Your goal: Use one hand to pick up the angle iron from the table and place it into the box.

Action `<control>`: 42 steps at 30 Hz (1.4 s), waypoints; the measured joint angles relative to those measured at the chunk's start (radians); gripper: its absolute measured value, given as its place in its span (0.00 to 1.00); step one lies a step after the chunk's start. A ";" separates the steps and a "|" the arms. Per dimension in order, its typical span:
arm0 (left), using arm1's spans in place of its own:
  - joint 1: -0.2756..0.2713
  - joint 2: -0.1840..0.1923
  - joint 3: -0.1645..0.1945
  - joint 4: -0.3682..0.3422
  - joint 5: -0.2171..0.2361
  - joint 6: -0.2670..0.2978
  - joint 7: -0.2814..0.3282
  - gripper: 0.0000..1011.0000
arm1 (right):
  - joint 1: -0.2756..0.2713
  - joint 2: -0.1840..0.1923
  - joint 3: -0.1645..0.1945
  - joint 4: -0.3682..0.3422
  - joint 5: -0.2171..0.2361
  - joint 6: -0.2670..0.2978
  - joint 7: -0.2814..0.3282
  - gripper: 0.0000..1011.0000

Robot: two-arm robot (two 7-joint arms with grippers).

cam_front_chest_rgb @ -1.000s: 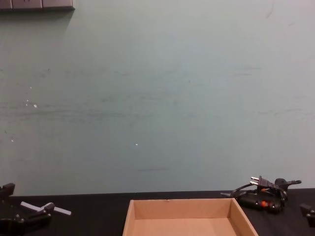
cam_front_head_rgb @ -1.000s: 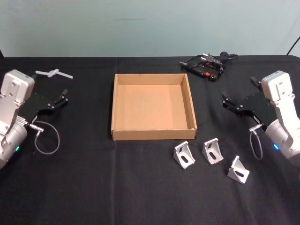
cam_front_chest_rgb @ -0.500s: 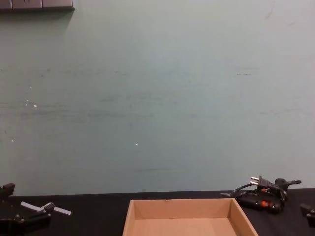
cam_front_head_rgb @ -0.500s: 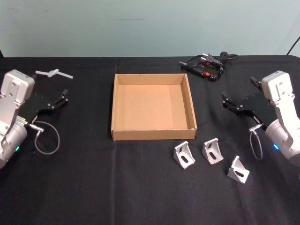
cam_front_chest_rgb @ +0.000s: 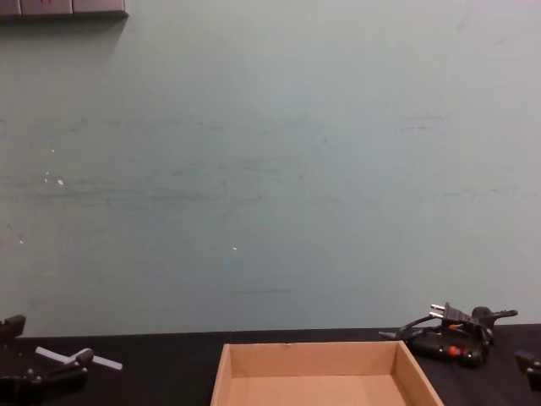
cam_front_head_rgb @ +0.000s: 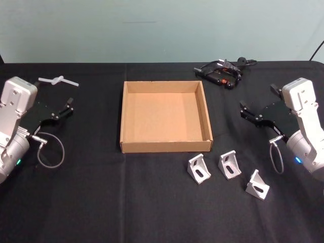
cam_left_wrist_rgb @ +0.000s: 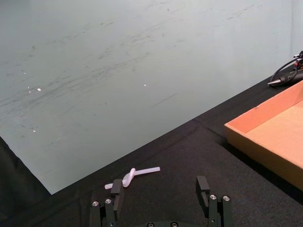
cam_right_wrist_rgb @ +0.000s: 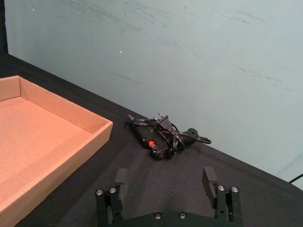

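Angle irons lie unmoved near the box; left gripper and right gripper stay spread wide, empty, parked, so picking has not begun

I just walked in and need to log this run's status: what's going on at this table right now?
Nothing is being handled yet. The left gripper hovers open and empty to the left of the box, and the right gripper does the same on its right. Three angle irons lie untouched on the table in front of the box's right corner. The box is empty.
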 joint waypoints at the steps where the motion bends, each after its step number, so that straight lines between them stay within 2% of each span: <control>1: 0.000 0.000 0.000 0.000 0.000 0.000 0.000 0.99 | 0.000 0.000 0.000 0.000 0.000 0.000 0.000 0.99; 33: 0.000 0.000 0.000 0.000 0.000 0.000 0.000 0.99 | 0.000 0.000 0.000 0.000 0.000 0.000 0.000 0.99; 42: 0.000 0.000 0.000 0.000 0.000 0.000 0.000 0.99 | 0.000 -0.003 0.019 -0.030 -0.021 0.026 0.014 0.99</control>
